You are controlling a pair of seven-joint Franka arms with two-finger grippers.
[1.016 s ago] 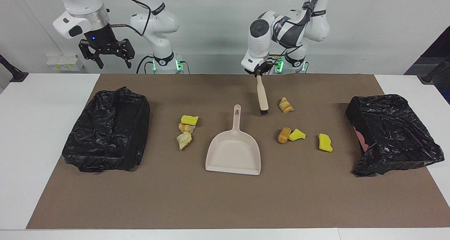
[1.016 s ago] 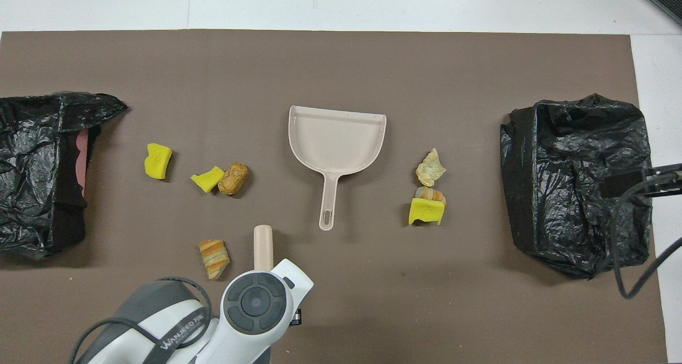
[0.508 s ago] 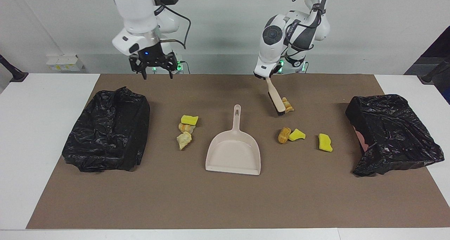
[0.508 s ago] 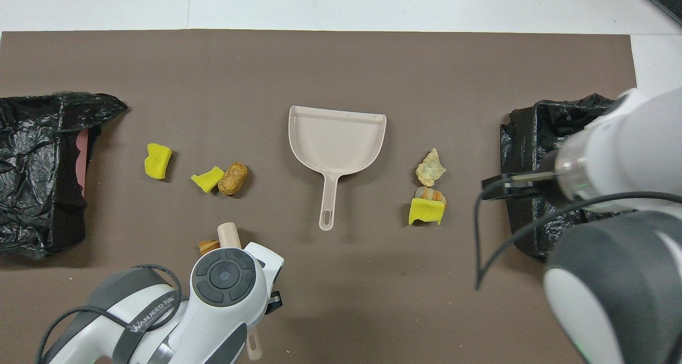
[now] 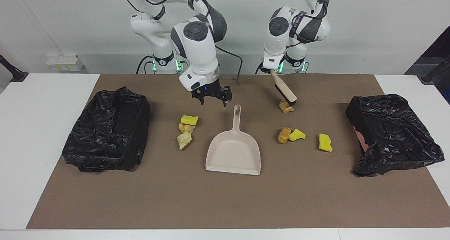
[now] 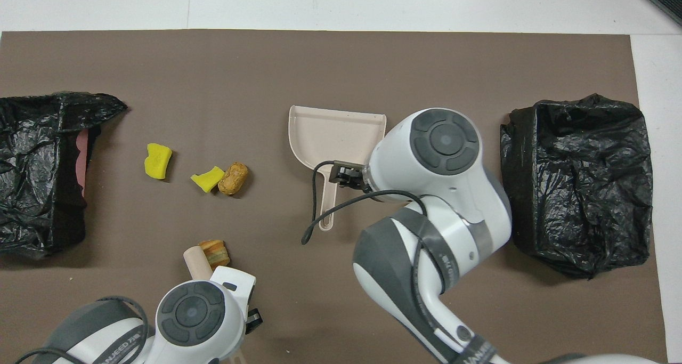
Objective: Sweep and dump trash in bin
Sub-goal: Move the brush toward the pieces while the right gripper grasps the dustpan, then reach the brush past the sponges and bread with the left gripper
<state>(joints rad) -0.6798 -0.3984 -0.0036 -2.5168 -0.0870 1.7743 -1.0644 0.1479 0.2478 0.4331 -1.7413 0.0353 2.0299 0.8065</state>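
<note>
A beige dustpan (image 5: 233,152) (image 6: 335,137) lies mid-mat, its handle (image 5: 237,112) pointing to the robots. My right gripper (image 5: 213,101) hangs open and empty well above the mat, beside the handle's end. My left gripper (image 5: 271,71) is shut on a beige brush (image 5: 284,89). The brush slants down, with its dark bristles at a striped bread bit (image 5: 285,107) (image 6: 214,251). More trash lies beside the pan: a bread lump (image 5: 284,135) and two yellow chunks (image 5: 297,134) (image 5: 325,142) toward the left arm's end, and three lumps (image 5: 185,129) toward the right arm's end.
Two bins lined with black bags (image 6: 578,183) stand on the brown mat, one at the right arm's end (image 5: 105,131) and one at the left arm's end (image 5: 390,134) (image 6: 37,167). In the overhead view the right arm (image 6: 437,193) covers the three lumps on its side.
The right arm swung in from over its bin and came down beside the dustpan handle, still open. The left gripper carried the brush toward the left arm's end, up to the striped bread bit.
</note>
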